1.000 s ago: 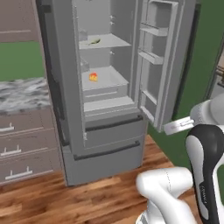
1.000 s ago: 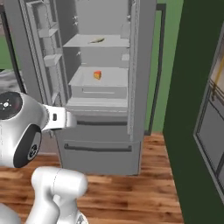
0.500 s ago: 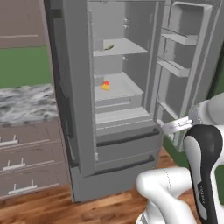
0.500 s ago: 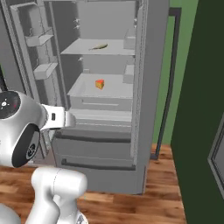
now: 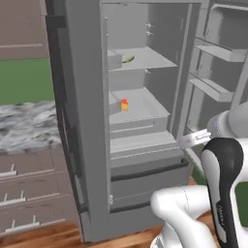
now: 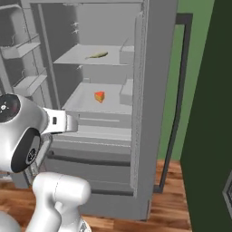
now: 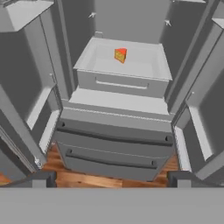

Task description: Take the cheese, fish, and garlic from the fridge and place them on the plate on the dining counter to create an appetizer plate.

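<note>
Two of the task's foods are showing inside the open fridge (image 6: 149,90): the cheese (image 6: 99,96) is sitting on the middle shelf, at the centre left of the right base view, and the fish (image 6: 97,55) is lying on the shelf above it, toward the upper left of that frame. In the left base view the cheese (image 5: 124,104) is appearing just left of centre, partly behind a bin on the fridge's open left door, while the fish (image 5: 128,58) is peeking out as a small yellowish shape on the upper shelf. In the hand view the cheese (image 7: 120,54) is resting in the upper middle of the frame, alone on its pale shelf, with the fridge (image 7: 118,148) drawers stretching across the centre below it and door bins running down both sides. The gripper (image 7: 108,178) is hanging open well short of the shelves, its two dark fingertips (image 7: 41,179) standing wide apart at the bottom corners of the hand view and holding nothing. A marble counter (image 5: 26,126) over brown drawers is occupying the left side of the left base view.
</note>
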Tool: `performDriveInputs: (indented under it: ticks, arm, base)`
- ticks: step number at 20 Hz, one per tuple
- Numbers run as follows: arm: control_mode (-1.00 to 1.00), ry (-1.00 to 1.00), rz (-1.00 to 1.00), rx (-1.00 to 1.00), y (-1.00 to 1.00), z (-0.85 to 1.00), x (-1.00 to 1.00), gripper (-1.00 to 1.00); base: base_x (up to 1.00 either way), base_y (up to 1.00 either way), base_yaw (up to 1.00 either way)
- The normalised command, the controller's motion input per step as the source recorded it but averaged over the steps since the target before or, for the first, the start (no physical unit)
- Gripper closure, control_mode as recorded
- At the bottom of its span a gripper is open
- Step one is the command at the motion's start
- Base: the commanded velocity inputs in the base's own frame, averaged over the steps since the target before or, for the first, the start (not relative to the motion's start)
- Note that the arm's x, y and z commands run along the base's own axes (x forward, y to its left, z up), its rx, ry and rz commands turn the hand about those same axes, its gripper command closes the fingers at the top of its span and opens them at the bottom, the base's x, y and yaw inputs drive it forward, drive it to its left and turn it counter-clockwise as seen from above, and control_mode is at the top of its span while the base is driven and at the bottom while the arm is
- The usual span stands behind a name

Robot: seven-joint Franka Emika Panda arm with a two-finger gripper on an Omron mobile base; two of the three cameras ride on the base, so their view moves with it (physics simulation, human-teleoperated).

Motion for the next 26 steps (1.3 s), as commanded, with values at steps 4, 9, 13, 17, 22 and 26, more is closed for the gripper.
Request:
performDriveInputs:
  ticks: [4,9,13,17,22,26]
  arm:
    - [1.00,0.00,0.00,0.00,0.00,0.00,0.00,-1.00]
    - [1.00,0.00,0.00,0.00,0.00,0.00,0.00,-1.00]
    - [1.00,0.00,0.00,0.00,0.00,0.00,0.00,-1.00]
    - [1.00,0.00,0.00,0.00,0.00,0.00,0.00,-1.00]
    - [1.00,0.00,0.00,0.00,0.00,0.00,0.00,-1.00]
    - [1.00,0.00,0.00,0.00,0.00,0.00,0.00,-1.00]
  base:
    - [0.31,-0.44,0.12]
    - [0.59,-0.08,0.14]
    - [0.78,0.00,0.12]
    - [0.67,-0.01,0.09]
    - [0.62,0.00,0.04]
    - [0.35,0.01,0.00]
